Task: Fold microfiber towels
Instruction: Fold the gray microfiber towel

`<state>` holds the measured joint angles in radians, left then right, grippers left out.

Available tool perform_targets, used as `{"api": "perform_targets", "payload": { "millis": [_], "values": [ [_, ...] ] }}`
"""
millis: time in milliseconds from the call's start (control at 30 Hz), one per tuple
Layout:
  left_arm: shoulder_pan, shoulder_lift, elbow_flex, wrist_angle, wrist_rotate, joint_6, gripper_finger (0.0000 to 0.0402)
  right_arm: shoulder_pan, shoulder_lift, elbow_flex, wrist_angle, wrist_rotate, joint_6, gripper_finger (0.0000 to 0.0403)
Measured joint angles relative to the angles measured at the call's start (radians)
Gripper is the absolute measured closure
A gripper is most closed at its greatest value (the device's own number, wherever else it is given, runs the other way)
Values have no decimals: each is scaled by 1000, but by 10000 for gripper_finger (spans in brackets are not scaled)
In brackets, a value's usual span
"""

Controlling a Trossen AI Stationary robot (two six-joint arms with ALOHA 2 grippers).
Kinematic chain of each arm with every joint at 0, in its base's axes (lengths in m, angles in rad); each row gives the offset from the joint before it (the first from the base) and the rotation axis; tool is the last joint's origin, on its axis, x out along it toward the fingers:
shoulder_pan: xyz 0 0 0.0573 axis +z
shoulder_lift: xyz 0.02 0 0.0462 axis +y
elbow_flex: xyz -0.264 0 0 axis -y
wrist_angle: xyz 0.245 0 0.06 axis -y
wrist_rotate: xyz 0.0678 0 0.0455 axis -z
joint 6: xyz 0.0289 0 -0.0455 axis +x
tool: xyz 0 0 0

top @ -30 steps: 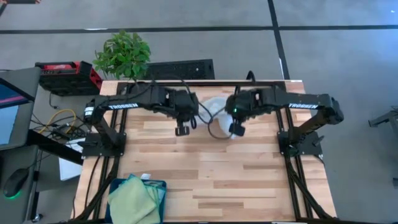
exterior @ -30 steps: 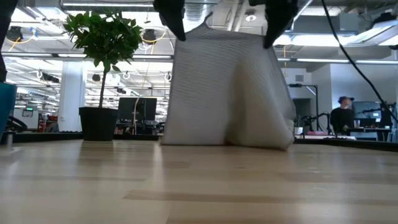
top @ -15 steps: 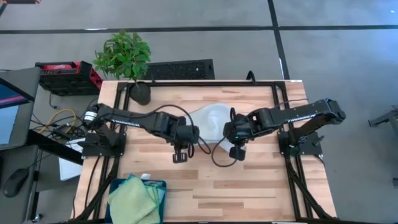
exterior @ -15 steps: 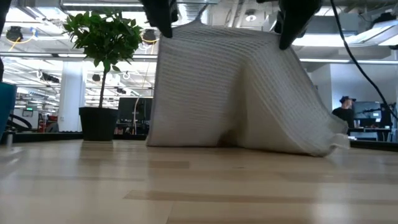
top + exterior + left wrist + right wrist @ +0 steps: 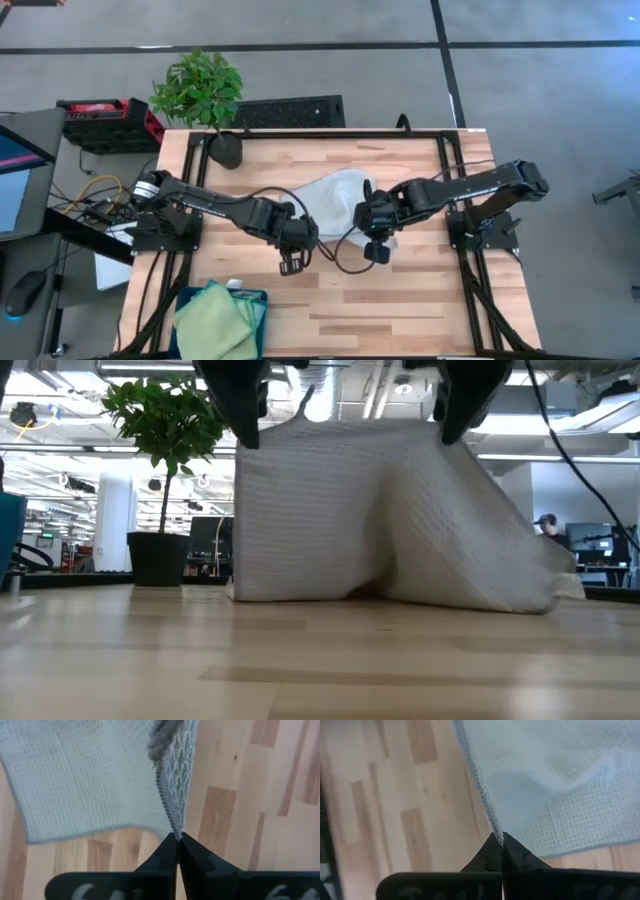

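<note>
The left tool (image 5: 291,262) and the right tool (image 5: 374,250) are each pressed together on an upper corner of a pale grey towel (image 5: 335,195), holding that edge above the middle of the counter (image 5: 420,300). The held edge runs left to right between them; the rest of the cloth trails to the far side, its lower edge resting on the wood. The low view shows it hanging like a curtain; the high view shows the bin (image 5: 255,297) of other towels (image 5: 210,320) at the near left.

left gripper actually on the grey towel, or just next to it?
Touching. In the left wrist view the left gripper is shut on the grey towel, whose edge runs straight into the pinched fingertips.
</note>
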<state>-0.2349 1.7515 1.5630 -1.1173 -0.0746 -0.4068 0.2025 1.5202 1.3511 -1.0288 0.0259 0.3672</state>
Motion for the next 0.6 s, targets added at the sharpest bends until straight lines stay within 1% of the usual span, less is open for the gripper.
{"api": "perform_targets", "payload": {
  "millis": [100,200,267,400,600],
  "values": [
    [-8,0,1,4,10,-13,401,11,28,0,2,-5,-1,397],
    [-10,0,-1,-1,15,-44,401,21,72,-3,7,-37,-31,397],
    [-11,0,-1,-25,17,-64,401,20,100,-3,30,-51,-53,397],
    [-11,0,-1,-34,13,-104,401,1,122,-1,24,-49,-91,395],
    [2,0,0,-67,-56,-164,401,-73,113,-1,20,-21,-165,395]
  ]
}}
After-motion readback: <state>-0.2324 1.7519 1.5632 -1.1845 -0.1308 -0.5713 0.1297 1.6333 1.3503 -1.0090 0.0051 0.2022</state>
